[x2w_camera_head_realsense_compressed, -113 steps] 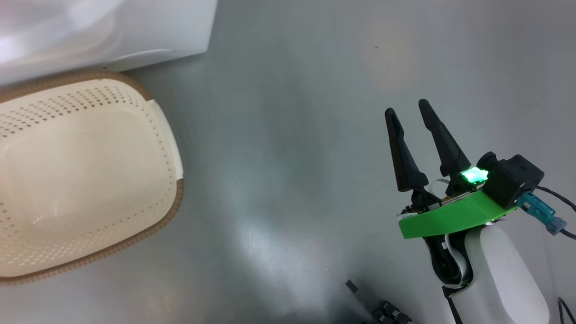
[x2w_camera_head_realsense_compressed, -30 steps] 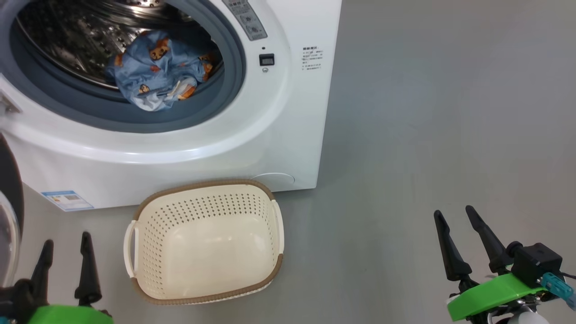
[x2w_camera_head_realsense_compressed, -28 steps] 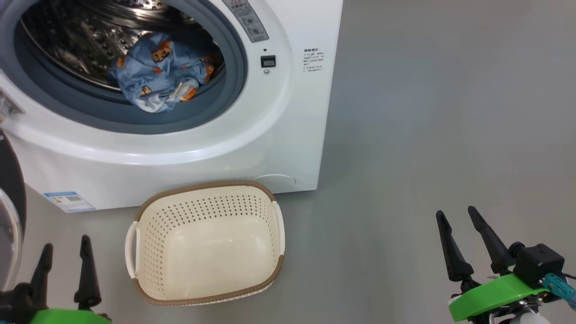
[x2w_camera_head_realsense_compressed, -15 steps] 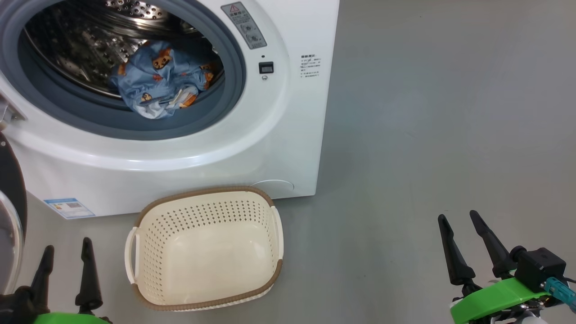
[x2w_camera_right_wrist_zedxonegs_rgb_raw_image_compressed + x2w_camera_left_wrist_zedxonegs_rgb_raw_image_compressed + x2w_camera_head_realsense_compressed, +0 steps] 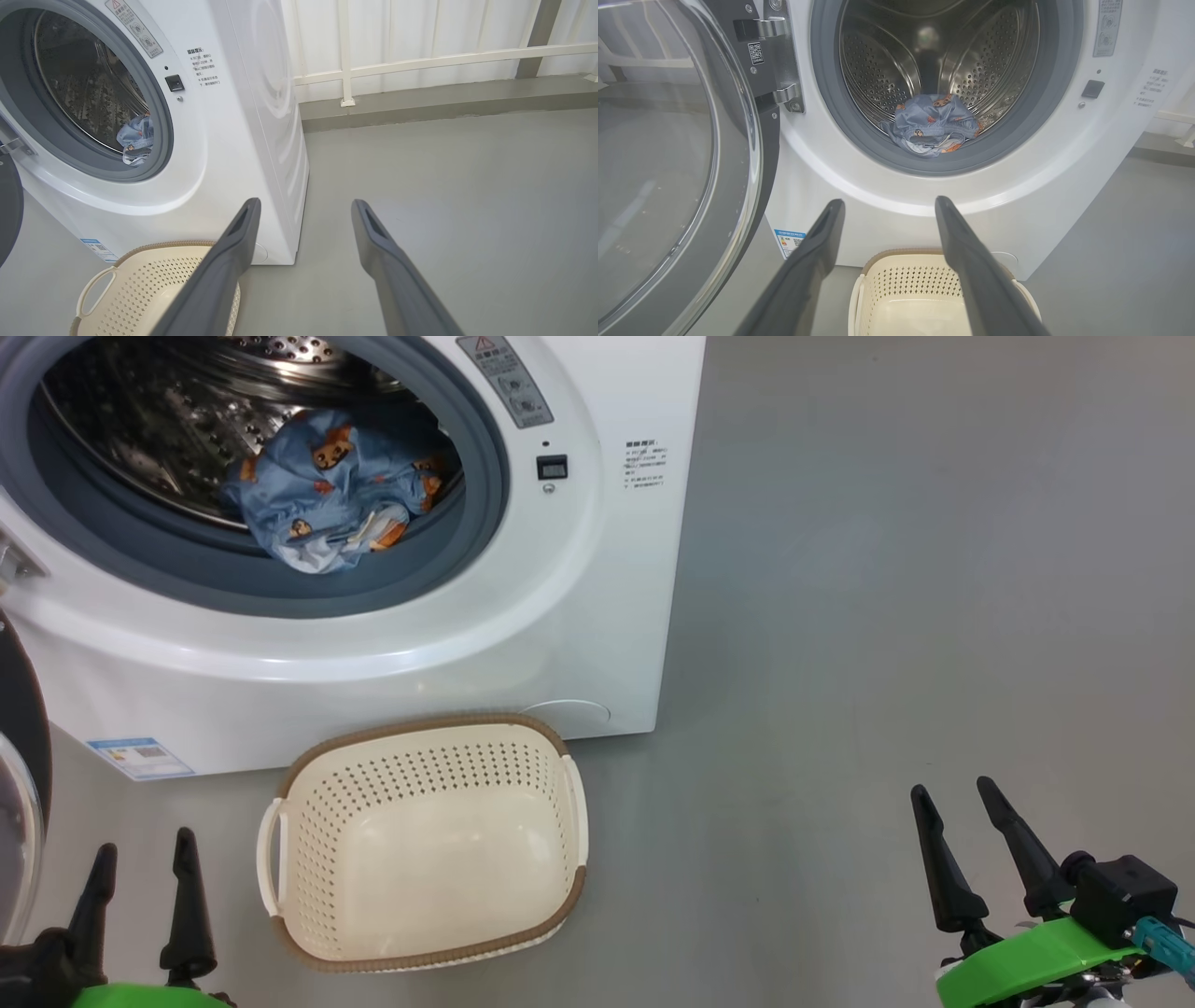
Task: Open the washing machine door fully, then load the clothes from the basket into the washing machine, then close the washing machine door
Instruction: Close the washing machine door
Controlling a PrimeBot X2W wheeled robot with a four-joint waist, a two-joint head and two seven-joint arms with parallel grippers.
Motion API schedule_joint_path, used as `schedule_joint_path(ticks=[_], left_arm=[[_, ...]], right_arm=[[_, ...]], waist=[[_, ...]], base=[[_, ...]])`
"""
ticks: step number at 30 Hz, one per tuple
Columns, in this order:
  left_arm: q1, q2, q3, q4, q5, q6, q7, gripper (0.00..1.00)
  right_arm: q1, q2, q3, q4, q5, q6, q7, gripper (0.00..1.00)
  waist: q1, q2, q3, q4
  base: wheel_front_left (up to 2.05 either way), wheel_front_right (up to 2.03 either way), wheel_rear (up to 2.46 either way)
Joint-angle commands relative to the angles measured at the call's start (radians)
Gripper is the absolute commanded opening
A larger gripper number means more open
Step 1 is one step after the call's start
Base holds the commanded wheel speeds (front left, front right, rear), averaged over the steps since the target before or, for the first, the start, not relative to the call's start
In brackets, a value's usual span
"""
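Loading looks done, clothes upper left; the left hand, spread like the right hand, should push the door by its rim

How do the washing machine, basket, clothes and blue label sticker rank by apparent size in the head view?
1. washing machine, partly cut off
2. basket
3. clothes
4. blue label sticker
The basket sits nearer the camera than the clothes, so their true order is unsure.

Warning-triangle sign on washing machine front, QR sticker by hinge, blue label; txt unreadable
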Motion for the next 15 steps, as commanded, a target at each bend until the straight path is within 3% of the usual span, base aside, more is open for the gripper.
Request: schedule_joint_path(ticks=[1, 7, 15], left_arm=[[-0.025, 0.023, 0.034, -0.030, 0.006, -0.001, -0.006, 1.00], [-0.028, 0.017, 0.039, -0.034, 0.012, -0.001, -0.006, 1.00], [-0.024, 0.013, 0.036, -0.047, 0.004, -0.001, -0.006, 1.00]], right_arm=[[-0.005, -0.006, 0.019, -0.026, 0.005, 0.002, -0.005, 1.00], [-0.007, -0.004, 0.018, -0.027, 0.002, 0.002, -0.005, 1.00], [-0.006, -0.006, 0.017, -0.028, 0.002, 0.002, -0.005, 1.00]], waist=[[0.0000, 0.0000, 0.004, 0.003], [0.0000, 0.0000, 0.007, 0.006], [0.0000, 0.0000, 0.006, 0.007]], base=[[-0.48, 0.48, 0.00], [-0.96, 0.96, 0.00], [-1.64, 1.64, 0.00]])
